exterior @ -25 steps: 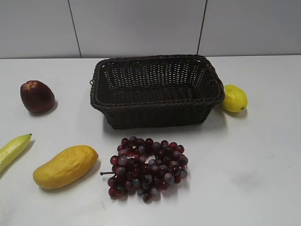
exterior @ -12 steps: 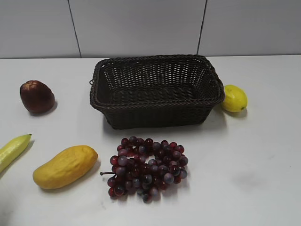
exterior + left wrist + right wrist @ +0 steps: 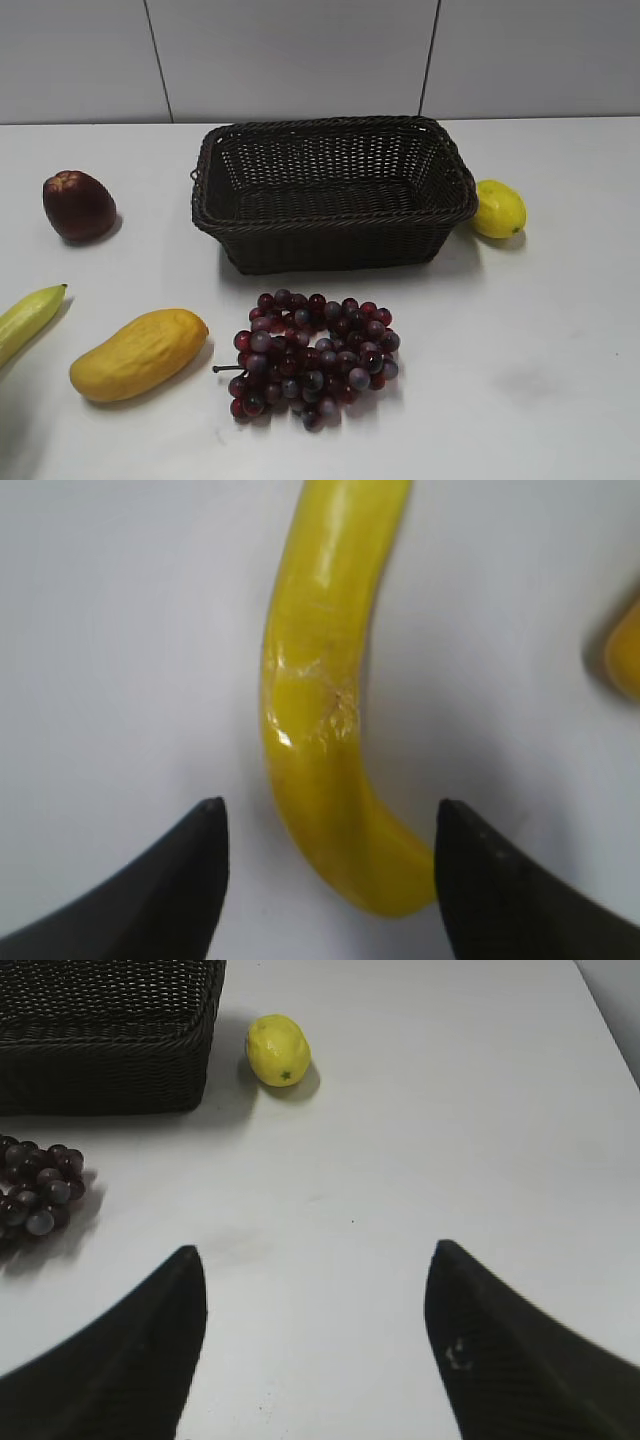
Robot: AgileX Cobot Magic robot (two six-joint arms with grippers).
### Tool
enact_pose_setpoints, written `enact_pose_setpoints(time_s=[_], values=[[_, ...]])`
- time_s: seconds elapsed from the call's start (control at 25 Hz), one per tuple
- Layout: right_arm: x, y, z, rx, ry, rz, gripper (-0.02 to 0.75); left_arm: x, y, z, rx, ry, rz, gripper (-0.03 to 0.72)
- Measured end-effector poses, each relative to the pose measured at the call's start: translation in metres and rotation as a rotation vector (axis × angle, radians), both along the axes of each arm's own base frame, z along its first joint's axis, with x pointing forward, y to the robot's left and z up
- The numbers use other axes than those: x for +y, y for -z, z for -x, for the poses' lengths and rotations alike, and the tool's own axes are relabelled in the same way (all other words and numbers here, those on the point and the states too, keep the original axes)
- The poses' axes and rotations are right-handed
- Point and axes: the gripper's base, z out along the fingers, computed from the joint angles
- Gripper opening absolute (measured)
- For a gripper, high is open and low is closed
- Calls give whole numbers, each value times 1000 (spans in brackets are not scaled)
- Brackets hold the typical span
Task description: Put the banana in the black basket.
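My left end effector [image 3: 325,820] hangs spread wide over the banana [image 3: 325,700], one finger on each side and neither touching it. The banana lies on the table [image 3: 560,330] at the far left edge, beside the mango [image 3: 138,353] and well apart from the basket [image 3: 330,190]. My right end effector [image 3: 315,1270] is spread too, gripping nothing, above bare table near the grapes [image 3: 38,1195] and lemon [image 3: 278,1050].

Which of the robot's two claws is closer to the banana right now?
Left. The left gripper hangs open directly over the banana, a finger on each side, not touching it. The right gripper is open over bare table, with the lemon ahead and no banana in its view.
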Motion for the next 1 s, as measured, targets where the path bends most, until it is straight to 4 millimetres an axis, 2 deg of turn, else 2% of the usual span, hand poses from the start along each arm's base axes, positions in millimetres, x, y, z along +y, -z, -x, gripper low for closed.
enact_pose_setpoints(time_s=[0.44, 0.84, 1.0], values=[[0, 0, 0, 0, 0, 0, 519, 2, 27, -40, 80, 16, -23, 632], [0, 0, 0, 0, 0, 0, 519, 3, 49, -46, 130, 13, -27, 620], [0, 0, 0, 0, 0, 0, 519, 3, 49, -48, 107, 10, -30, 570]])
